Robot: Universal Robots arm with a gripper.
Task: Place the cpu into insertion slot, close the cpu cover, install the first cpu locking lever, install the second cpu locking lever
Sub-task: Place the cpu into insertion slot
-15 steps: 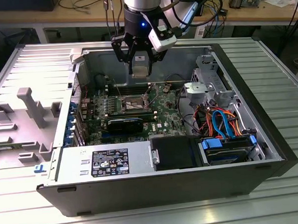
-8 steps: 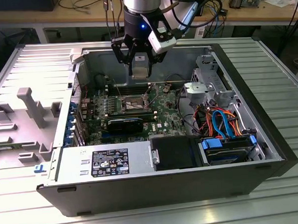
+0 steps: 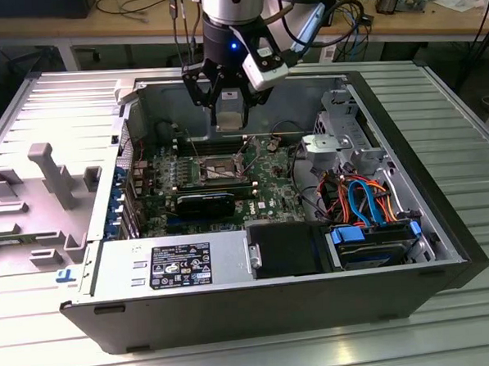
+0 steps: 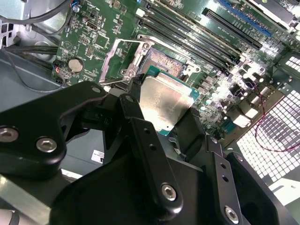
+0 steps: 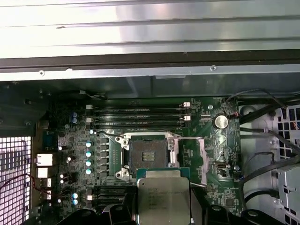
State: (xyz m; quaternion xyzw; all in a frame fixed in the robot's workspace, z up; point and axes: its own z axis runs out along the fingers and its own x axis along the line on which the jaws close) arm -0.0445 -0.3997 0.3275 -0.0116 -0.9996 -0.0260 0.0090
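Note:
My gripper (image 3: 229, 118) hangs over the middle of the open computer case, shut on the cpu (image 3: 228, 112). In both wrist views the cpu (image 5: 164, 197) (image 4: 164, 101) is a silver-grey square with a green edge, clamped between the black fingers (image 4: 136, 119). It hovers above and a little to one side of the insertion slot (image 5: 149, 153) (image 4: 165, 63), a dark square recess with a silver rim in the green motherboard (image 3: 269, 186). The slot (image 3: 217, 170) lies bare. The cpu cover (image 5: 200, 159) (image 4: 117, 58) stands swung open beside it.
Long black memory slots (image 5: 140, 117) run beside the socket, and a coin battery (image 5: 220, 122) sits nearby. A black card (image 3: 205, 204), the grey power supply (image 3: 175, 264), a blue-bracketed drive (image 3: 371, 242), orange and blue cables (image 3: 360, 197) and a metal drive cage (image 3: 340, 137) fill the case.

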